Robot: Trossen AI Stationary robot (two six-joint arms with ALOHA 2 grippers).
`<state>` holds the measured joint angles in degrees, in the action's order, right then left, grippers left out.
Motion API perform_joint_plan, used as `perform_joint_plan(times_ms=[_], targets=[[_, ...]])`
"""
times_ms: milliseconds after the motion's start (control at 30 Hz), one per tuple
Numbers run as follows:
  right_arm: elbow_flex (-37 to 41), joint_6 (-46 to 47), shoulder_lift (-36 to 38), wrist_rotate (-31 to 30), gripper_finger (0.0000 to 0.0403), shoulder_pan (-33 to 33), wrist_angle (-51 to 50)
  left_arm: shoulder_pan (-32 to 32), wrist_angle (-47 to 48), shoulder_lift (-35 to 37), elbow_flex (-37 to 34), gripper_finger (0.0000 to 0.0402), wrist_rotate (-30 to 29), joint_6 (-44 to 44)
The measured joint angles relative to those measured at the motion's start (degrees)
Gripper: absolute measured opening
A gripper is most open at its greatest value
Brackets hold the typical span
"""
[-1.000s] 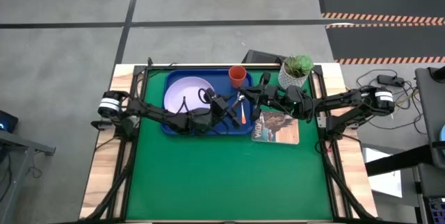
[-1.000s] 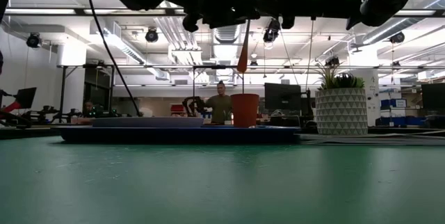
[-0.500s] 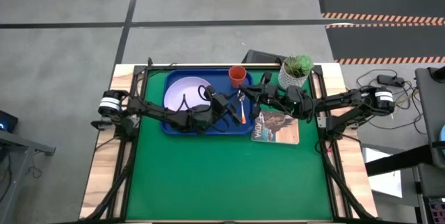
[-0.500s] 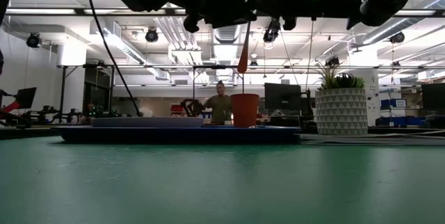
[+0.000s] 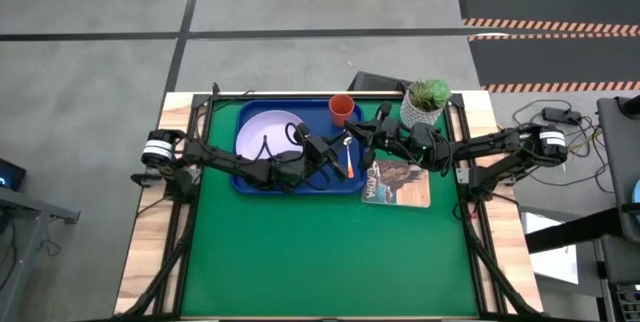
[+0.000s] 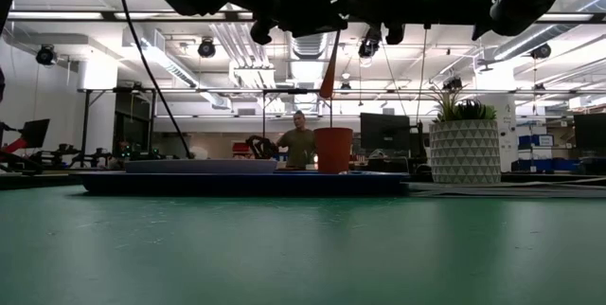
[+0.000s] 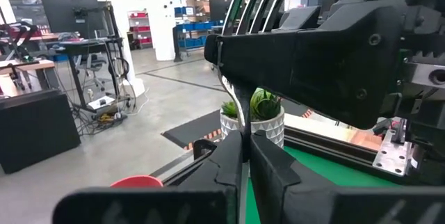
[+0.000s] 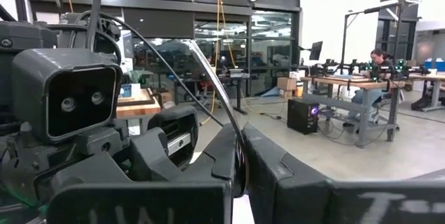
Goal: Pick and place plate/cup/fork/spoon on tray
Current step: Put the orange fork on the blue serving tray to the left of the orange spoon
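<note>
The blue tray (image 5: 250,184) lies at the far left of the green mat. On it rest the pale plate (image 5: 262,130) and the upright orange-red cup (image 5: 341,109). The fork (image 5: 349,159), silver with an orange handle, hangs in the air above the tray's right end. My left gripper (image 5: 337,151) comes at it from the left and my right gripper (image 5: 363,144) from the right. Both are shut on the fork. The spoon lies on the tray. My left gripper pinches a thin metal part of the fork (image 7: 240,123) between its two fingers, coming level from the table's left. The orange handle (image 6: 329,70) hangs below, clear of the tray. My right gripper pinches the fork at its silver head (image 8: 235,137) between its two fingers, coming level from the table's right. The tines stand up past the fingertips. The handle hangs down, slightly tilted.
A white pot with a green plant (image 5: 426,102) stands at the far right, close behind my right arm. A printed booklet (image 5: 397,182) lies right of the tray. The near half of the green mat (image 5: 330,252) is bare. A person (image 6: 300,144) stands in the room beyond.
My left gripper has shut on the fork, which my right gripper keeps holding above the tray's right end. The fork stays hanging there.
</note>
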<state>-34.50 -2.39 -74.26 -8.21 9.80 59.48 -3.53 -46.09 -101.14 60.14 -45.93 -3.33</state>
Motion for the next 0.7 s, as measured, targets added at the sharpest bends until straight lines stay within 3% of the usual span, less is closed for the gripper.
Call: perform_joint_plan(times_ms=[133,400,700], targets=[[0.0,0.4,0.0,-1.6,0.0026,0.0,-0.4,0.1,0.2,0.0,0.0,0.0001,-0.1,1.6],[0.0,0.9,0.6,-8.4,0.011,0.0,-2.3,0.2,7.1,0.7,0.0,0.0,-0.6,9.7],[0.0,0.3,12.4,-13.0,0.0158,0.4,-20.0,2.7,20.7,5.6,0.4,0.0001,1.1,20.9]])
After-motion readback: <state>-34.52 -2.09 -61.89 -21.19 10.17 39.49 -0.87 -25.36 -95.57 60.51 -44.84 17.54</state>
